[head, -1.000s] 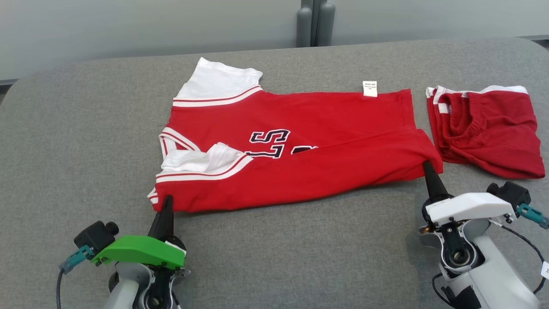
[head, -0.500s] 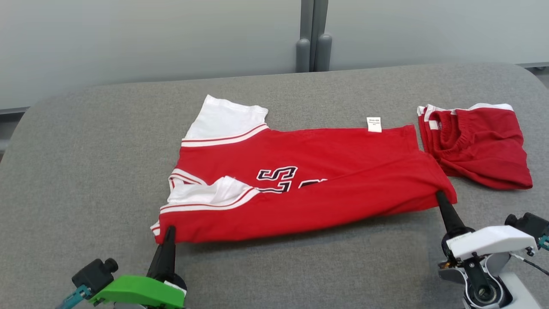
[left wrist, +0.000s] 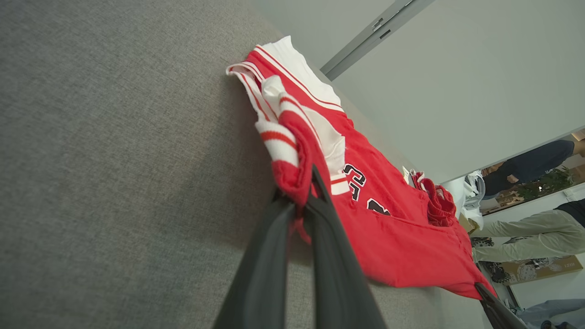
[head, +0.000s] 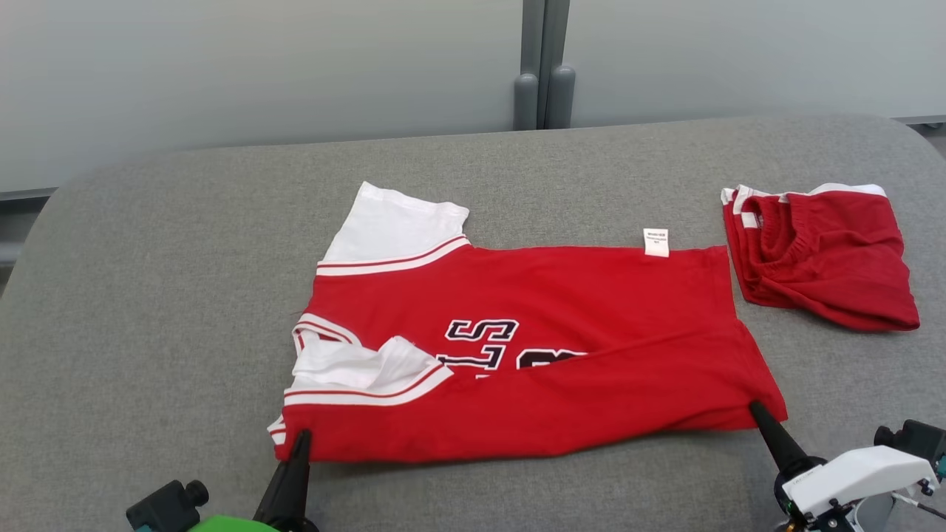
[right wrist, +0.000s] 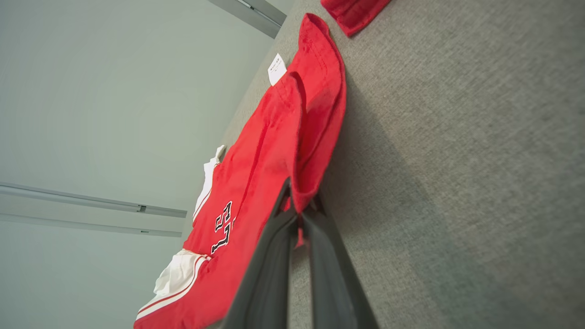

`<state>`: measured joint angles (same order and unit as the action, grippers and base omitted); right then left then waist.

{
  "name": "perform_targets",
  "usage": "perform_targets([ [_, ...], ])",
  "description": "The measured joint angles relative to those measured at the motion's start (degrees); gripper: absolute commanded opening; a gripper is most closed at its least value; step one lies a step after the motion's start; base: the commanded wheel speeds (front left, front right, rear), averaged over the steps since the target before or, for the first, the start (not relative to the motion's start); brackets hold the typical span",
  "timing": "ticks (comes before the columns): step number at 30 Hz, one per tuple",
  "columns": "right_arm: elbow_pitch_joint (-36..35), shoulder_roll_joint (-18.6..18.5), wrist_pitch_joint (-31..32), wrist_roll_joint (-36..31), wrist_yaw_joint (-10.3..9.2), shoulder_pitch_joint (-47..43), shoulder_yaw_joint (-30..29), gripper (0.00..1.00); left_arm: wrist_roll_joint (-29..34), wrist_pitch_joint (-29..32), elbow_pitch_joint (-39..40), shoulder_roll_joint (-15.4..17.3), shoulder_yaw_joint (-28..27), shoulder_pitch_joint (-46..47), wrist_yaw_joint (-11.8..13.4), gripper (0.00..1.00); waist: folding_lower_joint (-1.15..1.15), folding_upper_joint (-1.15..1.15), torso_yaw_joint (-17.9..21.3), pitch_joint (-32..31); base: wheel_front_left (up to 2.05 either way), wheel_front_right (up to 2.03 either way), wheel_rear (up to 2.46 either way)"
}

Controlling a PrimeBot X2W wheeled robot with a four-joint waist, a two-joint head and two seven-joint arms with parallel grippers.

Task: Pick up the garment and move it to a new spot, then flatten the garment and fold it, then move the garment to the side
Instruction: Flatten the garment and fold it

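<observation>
Left hand [head: 300, 437] clamped on red jersey [head: 591, 318] near-left corner, right hand [head: 755, 408] clamped on near-right corner. Red shorts [head: 835, 266] close beside right edge. Grey table [head: 148, 295] open leftward.

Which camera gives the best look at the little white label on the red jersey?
The head view: the white label lies flat and whole at the far edge of the red jersey. The right wrist view shows the label small and slanted, far off. In the left wrist view it is too small to tell.
</observation>
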<state>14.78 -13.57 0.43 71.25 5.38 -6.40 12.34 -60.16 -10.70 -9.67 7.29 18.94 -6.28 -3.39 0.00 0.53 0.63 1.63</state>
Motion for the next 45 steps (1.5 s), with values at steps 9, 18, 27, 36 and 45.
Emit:
perform_targets([
  [9,-2.7,-1.1,2.0,0.6,-2.00,-3.3,-0.1,0.00,-0.3,1.5,3.2,1.3,-0.3,-3.4,2.3,0.00,0.00,0.00,0.2,0.5,0.00,0.00,0.00],
  [18,-3.0,-1.4,2.7,0.5,-4.07,-3.8,0.2,0.91,-0.1,2.6,2.9,1.8,-0.3,-4.7,5.7,0.91,0.00,0.00,0.5,0.9,0.00,0.00,0.00],
  [27,-2.3,-4.4,2.7,-1.3,-6.58,-6.4,-0.5,1.00,1.0,2.7,3.2,2.9,-0.6,-5.0,7.5,1.00,0.00,0.00,0.8,1.5,0.00,0.00,0.00],
  [36,-6.5,-11.2,1.8,-9.9,-7.40,-1.4,-0.3,1.00,5.0,2.1,6.2,5.9,-1.9,-3.8,8.2,1.00,0.00,0.00,1.6,3.1,0.00,0.00,0.00],
  [45,-8.5,-16.7,3.8,-19.2,-6.81,10.3,4.5,1.00,12.0,4.2,7.0,7.6,2.1,8.9,8.2,1.00,0.00,0.00,1.5,6.3,0.00,0.00,0.00],
])
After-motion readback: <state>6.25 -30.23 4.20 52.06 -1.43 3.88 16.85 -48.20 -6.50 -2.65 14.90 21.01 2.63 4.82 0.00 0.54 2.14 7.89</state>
